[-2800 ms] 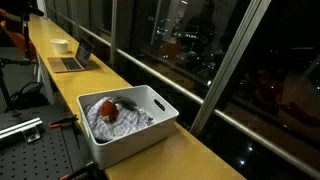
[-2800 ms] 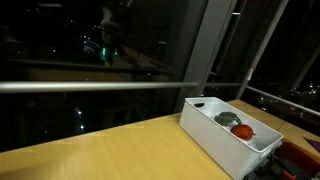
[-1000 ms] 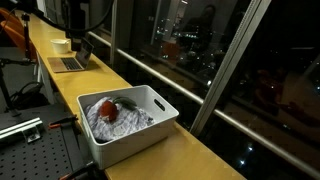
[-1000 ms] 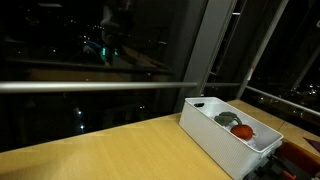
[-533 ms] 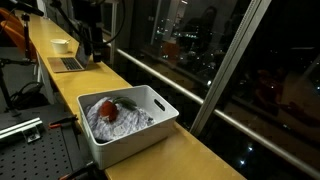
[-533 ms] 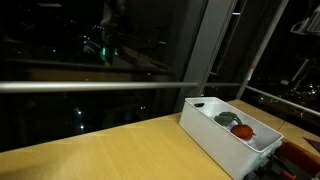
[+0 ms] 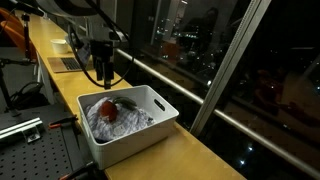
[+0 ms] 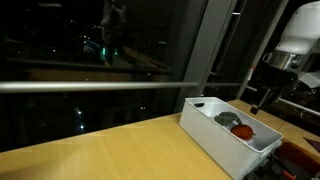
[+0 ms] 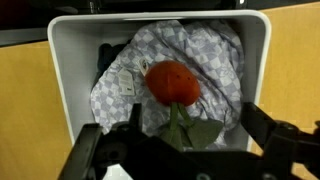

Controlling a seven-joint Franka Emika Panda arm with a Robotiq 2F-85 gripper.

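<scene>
White smooth plastic: one rectangular bin [image 9: 66,80] fills the wrist view, holding one crumpled patterned cloth [image 9: 215,60] and, mid-frame, one red stuffed toy [image 9: 173,82]. One gripper [image 9: 175,140] sits at the bottom edge, jaws wide and empty.

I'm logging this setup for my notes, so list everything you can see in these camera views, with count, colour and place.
rectangular plastic bin: one, white, on the counter beside the window
crumpled patterned cloth: one, grey and white, lining the inside of the bin
stuffed toy with green leaves: one, round red body, lying on the cloth in the bin
long wooden counter: one, light brown, running along the window
open laptop: one, grey, further along the counter, behind the arm
tall window panes: several, dark with city lights outside, beside the counter
pincer: one, black, open, hanging above the bin's far end with nothing between its fingers
</scene>
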